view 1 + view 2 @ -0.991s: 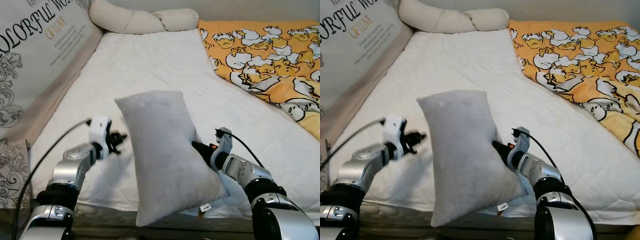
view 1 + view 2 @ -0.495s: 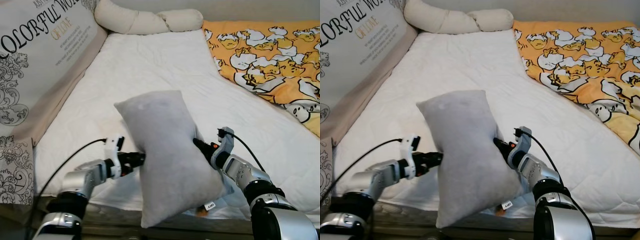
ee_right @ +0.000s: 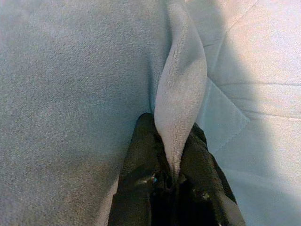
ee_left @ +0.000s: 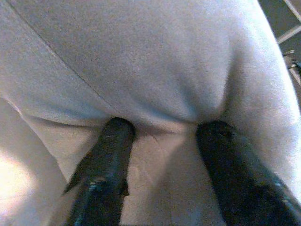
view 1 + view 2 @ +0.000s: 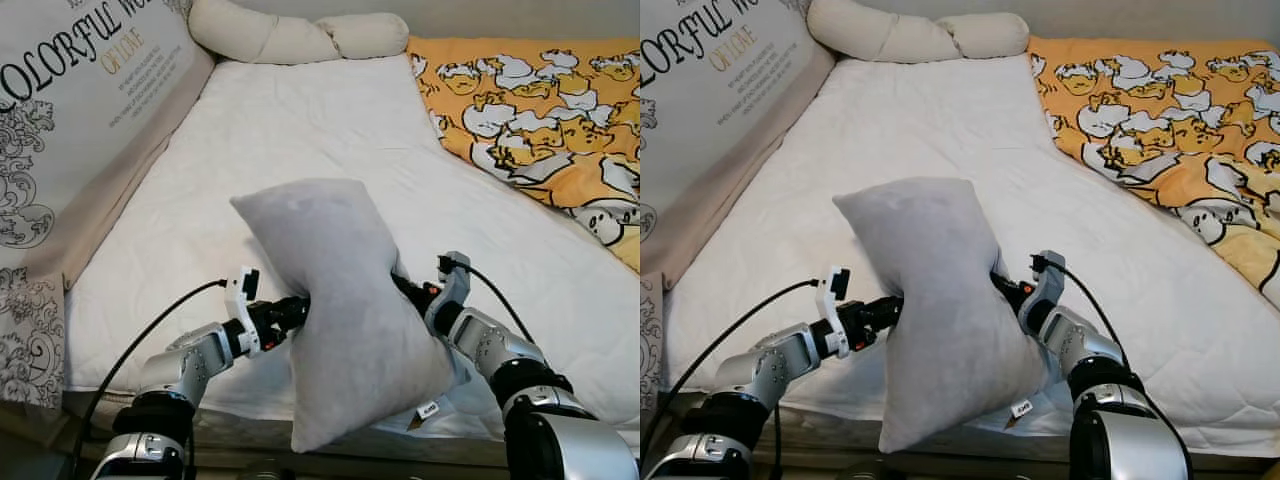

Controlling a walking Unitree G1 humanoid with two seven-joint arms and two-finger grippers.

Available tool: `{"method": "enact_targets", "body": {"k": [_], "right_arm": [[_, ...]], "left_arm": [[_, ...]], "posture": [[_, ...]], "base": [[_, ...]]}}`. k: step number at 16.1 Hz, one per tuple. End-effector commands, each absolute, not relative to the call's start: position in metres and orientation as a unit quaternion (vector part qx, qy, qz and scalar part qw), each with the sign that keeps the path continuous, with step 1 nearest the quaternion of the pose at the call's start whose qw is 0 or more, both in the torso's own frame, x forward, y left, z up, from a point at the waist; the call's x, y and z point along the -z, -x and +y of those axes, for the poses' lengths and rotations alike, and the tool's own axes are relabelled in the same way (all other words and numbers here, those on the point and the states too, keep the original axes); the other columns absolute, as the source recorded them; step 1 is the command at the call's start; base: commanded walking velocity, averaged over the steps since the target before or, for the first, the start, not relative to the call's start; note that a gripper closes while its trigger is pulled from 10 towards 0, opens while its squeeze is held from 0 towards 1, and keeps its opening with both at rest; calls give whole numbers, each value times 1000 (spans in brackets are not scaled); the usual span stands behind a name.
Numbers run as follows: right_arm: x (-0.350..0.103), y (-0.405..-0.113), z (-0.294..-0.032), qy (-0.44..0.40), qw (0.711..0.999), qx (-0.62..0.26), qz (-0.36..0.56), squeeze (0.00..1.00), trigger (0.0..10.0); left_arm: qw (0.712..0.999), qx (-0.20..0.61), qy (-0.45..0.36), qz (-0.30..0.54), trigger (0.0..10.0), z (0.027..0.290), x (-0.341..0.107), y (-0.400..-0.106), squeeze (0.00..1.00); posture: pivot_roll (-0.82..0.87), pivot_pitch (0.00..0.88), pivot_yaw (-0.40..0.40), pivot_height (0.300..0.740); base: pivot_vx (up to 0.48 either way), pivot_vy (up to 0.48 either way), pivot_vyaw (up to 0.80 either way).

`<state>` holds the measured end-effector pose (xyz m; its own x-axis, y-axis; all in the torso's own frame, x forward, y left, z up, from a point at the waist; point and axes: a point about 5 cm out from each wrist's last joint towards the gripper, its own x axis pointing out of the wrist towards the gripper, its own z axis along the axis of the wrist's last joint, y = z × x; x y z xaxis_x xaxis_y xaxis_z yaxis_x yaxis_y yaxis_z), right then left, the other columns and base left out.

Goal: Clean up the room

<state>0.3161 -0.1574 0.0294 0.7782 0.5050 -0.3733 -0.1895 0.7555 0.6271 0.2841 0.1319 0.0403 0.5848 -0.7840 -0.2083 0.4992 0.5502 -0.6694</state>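
The soft grey rectangular plush pillow (image 5: 335, 310) is being held upright over the near edge of the white quilted mattress (image 5: 300, 130). The right tool (image 3: 171, 141) is pinching a fabric fold, seen plainly at the wrist. The left tool (image 4: 162, 134), fingers spread, is being pressed into the pillow's side; it should be closed before carrying.

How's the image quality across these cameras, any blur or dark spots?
Head views: evenly lit and sharp on the grey pillow and bed. Left wrist view: soft, close-up, the fingers blurred against the fabric. Right wrist view: dim, bluish, shadowed where the right gripper pinches a fold.
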Motion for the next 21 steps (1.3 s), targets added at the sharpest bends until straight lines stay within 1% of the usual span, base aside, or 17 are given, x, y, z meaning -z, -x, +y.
{"method": "enact_targets", "body": {"k": [1,3,5,6,8,10,12,17,18,19,20,21], "right_arm": [[-34,-320,-145,-290,892,-219,268,0,0],[-34,-320,-145,-290,892,-220,267,0,0],[-35,-321,-144,-291,892,-222,265,0,0],[-35,-321,-143,-290,892,-223,264,0,0],[-35,-321,-142,-289,893,-224,262,0,0],[-37,-323,-141,-277,899,-222,257,0,0],[-40,-326,-140,-277,902,-221,247,0,0],[-66,-341,-132,-284,911,-234,185,0,0],[-74,-345,-133,-289,915,-229,163,0,0],[-84,-348,-137,-302,920,-213,128,0,0],[-92,-348,-143,-310,926,-193,94,0,0],[-95,-343,-145,-302,933,-184,73,0,0]], "left_arm": [[829,409,293,245,0,122,-46,-283,0],[829,410,290,246,0,122,-46,-283,0],[828,408,277,267,0,121,-44,-284,0],[832,398,266,280,0,121,-42,-285,0],[845,388,245,274,0,123,-42,-288,0],[865,367,215,265,0,128,-44,-294,0],[871,362,211,257,0,128,-48,-297,0],[889,357,198,206,0,126,-74,-316,0],[893,364,181,191,0,123,-83,-320,0],[906,373,123,158,0,117,-96,-325,0],[915,375,90,118,1765,112,-112,-328,0],[925,359,90,83,8196,110,-126,-331,0]], "posture": [[25,0,48,740],[25,0,48,740],[28,0,51,740],[26,0,52,740],[27,0,52,740],[33,0,52,740],[34,0,52,740],[25,0,63,740],[26,0,60,740],[31,0,53,740],[31,0,55,740],[26,0,63,740]], "base": [[0,0,0],[0,0,0],[0,0,0],[0,0,0],[0,0,0],[0,0,0],[0,0,0],[0,0,0],[0,0,0],[0,0,0],[0,0,0],[0,0,0]]}}
